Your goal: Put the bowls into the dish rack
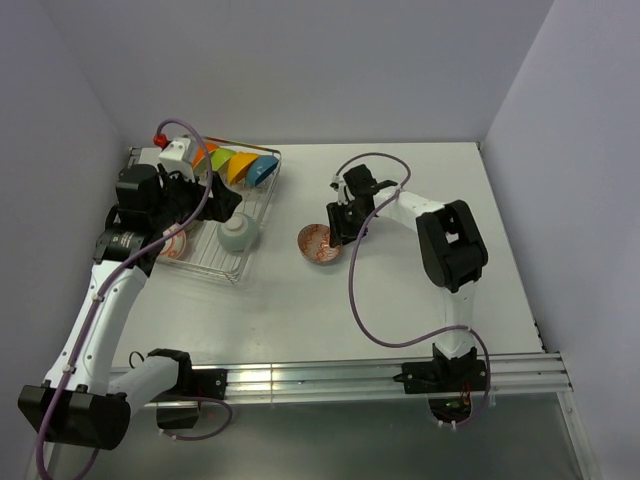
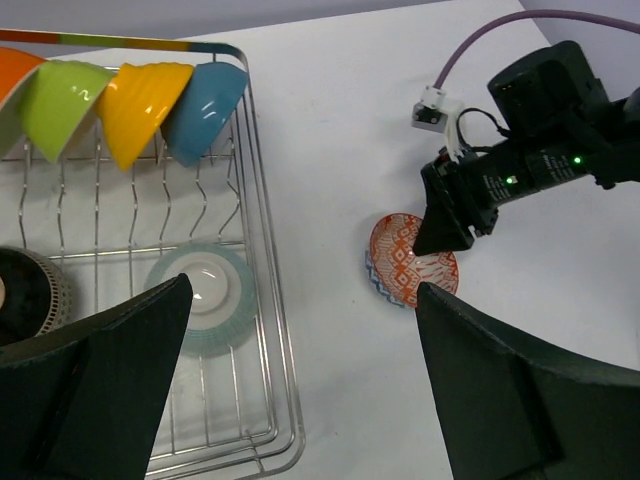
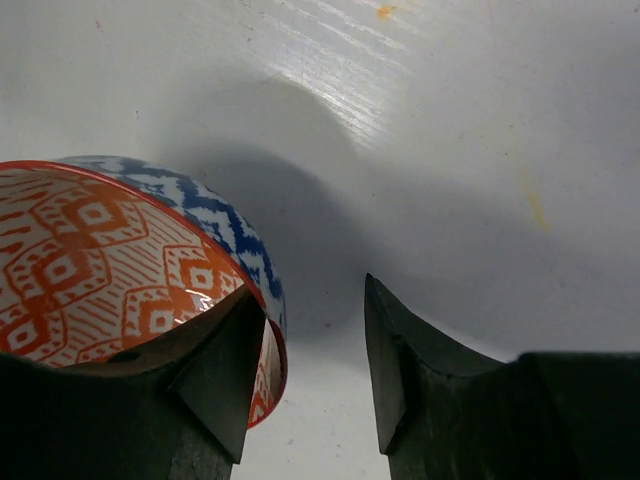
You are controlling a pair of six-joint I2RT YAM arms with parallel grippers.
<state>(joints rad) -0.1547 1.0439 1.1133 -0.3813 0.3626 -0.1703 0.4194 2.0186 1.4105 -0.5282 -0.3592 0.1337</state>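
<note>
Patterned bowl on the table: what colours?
Patterned bowl: orange-white inside, blue-white zigzag outside; right wrist view.

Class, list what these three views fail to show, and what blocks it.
- Top external: the left arm covers the dish rack at its left end.
- Left wrist: the dark bowl is cut by the frame edge and a finger of the left gripper.
- Right wrist: the patterned bowl is mostly out of frame; right gripper contact unclear.

A white bench [image 1: 420, 290] fills a small booth, closed in by a plain pale lavender-grey back wall [image 1: 320, 60], left wall [image 1: 40, 150] and right wall [image 1: 590, 150]. A silver metal rail [image 1: 330, 378] lines its near edge, above grey floor [image 1: 330, 440]. Soft, even light
</note>
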